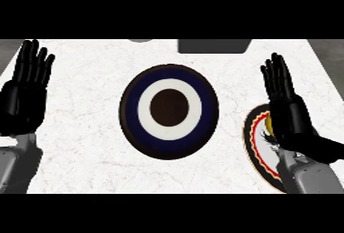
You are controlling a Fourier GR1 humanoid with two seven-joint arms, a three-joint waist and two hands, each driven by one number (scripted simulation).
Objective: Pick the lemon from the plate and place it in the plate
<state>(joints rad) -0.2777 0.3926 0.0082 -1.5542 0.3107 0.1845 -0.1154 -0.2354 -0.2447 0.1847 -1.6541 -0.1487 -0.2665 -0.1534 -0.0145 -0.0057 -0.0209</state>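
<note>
Round ringed plate (169, 111), marbled counter (87, 136)

Matt white marble-like counter (87, 136)

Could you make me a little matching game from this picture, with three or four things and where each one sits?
Things:
1. left hand
2. right hand
3. ringed plate
4. patterned plate

Places:
A. middle of the counter
B. right edge, partly hidden behind a hand
C. left edge, fingers up
D. right side, fingers up, over a plate

Pairs: 1-C, 2-D, 3-A, 4-B
</note>
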